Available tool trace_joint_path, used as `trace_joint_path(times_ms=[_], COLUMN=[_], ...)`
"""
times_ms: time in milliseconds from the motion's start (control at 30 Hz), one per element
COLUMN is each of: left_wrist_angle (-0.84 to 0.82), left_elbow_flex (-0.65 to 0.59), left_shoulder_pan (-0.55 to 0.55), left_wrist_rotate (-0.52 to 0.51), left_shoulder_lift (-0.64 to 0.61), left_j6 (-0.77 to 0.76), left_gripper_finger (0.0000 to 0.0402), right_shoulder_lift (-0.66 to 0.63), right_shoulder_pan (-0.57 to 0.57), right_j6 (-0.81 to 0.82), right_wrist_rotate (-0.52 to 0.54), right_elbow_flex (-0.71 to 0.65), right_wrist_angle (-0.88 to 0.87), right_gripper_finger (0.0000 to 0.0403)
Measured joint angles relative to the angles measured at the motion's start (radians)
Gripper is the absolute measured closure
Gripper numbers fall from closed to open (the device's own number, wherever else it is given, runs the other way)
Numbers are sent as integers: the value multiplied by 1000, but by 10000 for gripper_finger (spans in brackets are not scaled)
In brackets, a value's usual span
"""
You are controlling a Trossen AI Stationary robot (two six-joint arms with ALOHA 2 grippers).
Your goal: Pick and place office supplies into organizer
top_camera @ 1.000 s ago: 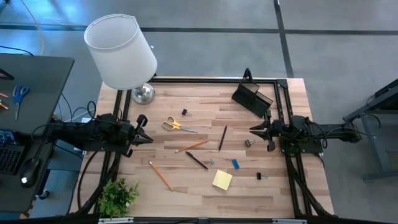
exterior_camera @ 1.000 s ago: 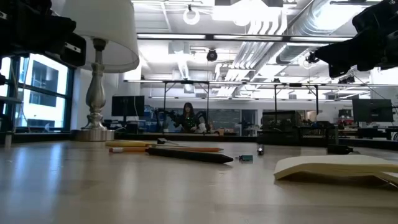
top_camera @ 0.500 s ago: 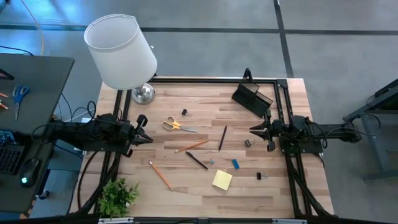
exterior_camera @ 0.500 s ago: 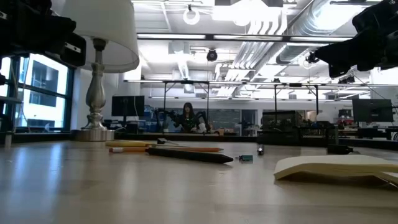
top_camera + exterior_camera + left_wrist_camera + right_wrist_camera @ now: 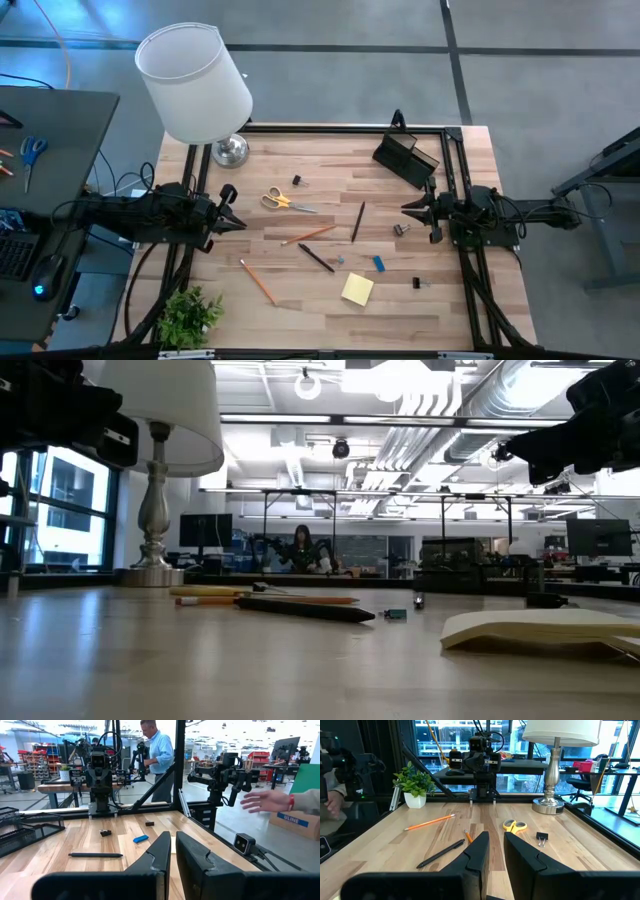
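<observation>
flanking the table's [image 5: 300, 300] side edges, left gripper [image 5: 238, 224] closed, right gripper's [image 5: 407, 210] gap unclear

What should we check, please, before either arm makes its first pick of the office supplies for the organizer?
1. Left end effector empty and clear of items: ok; fingers nearly shut, holding nothing, at the table's left edge.
2. Right end effector empty: ok; narrow gap, nothing held.
3. Small black boxy organizer reachable: ok; it sits at the far right corner, near the right arm.
4. Organizer upright: cannot tell; from above it looks tilted.
5. Yellow-handled scissors unobstructed: ok; they lie alone on the wood.
6. Square yellow sticky-note pad lying flat: ok.
</observation>
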Motion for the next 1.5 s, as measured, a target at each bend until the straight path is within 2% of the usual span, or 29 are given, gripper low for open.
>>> trace_joint_path(times_ms=[267,433,600,800,1033,1100,1167,1300,1400,1500], left_wrist_angle=[0,0,0,0,1,-3,-2,0,0,0], left_elbow_flex=[0,0,0,0,0,0,0,0,0,0], left_shoulder_pan=[0,0,0,0,0,0,0,0,0,0], left_wrist_rotate=[0,0,-17,-32,-39,-81,-172,-323,-381,-393], left_shoulder_lift=[0,0,0,0,0,0,0,0,0,0], left_j6=[0,0,-8,-165,-205,-157,-133,-125,-86,-108], left_gripper_finger=[383,382,383,383,383,383,382,382,382,382], right_shoulder_lift=[0,0,0,0,0,0,0,0,0,0], right_shoulder_pan=[0,0,0,-3,-3,-3,-3,-3,-3,-3], right_j6=[-2,-133,-157,-258,-261,-229,-165,-153,-122,-83], right_wrist_rotate=[0,0,0,63,4,-40,-83,-69,-72,-76], right_elbow_flex=[0,0,0,0,0,0,0,0,0,0], right_wrist_angle=[0,0,0,12,70,113,183,392,521,604], right_gripper_finger=[350,350,350,352,350,350,350,350,350,350])
